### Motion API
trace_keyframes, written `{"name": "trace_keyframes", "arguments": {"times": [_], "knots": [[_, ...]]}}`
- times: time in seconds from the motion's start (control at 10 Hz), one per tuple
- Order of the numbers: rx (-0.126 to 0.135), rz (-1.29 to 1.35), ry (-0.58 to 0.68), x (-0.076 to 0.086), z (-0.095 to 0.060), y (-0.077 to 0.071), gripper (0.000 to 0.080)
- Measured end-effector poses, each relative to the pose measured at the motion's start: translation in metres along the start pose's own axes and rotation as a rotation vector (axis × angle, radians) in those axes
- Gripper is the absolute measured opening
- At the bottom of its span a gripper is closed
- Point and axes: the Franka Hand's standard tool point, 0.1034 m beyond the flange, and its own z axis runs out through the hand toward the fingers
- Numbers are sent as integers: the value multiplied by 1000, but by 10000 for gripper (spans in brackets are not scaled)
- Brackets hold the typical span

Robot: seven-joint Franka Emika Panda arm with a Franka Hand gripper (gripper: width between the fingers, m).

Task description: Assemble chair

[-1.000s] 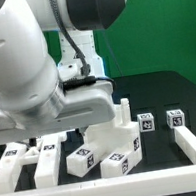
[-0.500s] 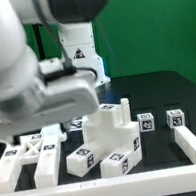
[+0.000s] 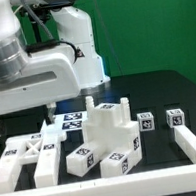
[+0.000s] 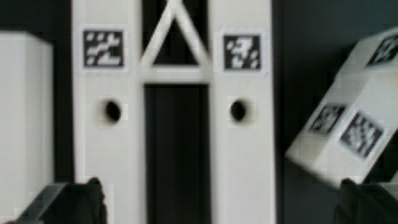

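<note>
Gripper (image 4: pixel 222 203) jaws are spread wide with nothing in them, hovering over the tagged two-rail frame piece (image 4: pixel 107 160). In the exterior view, a small cube (image 3: pixel 147 122) sits at 3 o'clock from the blocky cluster (image 3: pixel 109 135).

The white robot arm (image 3: pixel 29 55) hangs over the exterior view's left part of the black table (image 3: pixel 156 90). Under it lie long flat pieces (image 3: pixel 22 162). A blocky tagged cluster (image 3: pixel 106 135) stands mid-table. Towards the exterior view's right sit a left cube (image 3: pixel 147 122) and a right cube (image 3: pixel 175 118), apart.
</note>
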Motion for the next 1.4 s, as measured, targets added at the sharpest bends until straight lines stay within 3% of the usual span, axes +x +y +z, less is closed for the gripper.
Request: {"name": "trace_keyframes", "arguments": {"times": [0.2, 0.3, 0.4, 0.6, 0.9, 1.4], "knots": [[-34, 29, 135, 0, 1, 5, 649], [-58, 93, 213, -1, 7, -2, 649], [-66, 104, 227, -12, 20, -9, 649], [-49, 117, 197, -21, 38, -16, 649], [-62, 76, 188, -21, 61, -22, 649], [-77, 53, 214, -10, 65, -23, 649]]}}
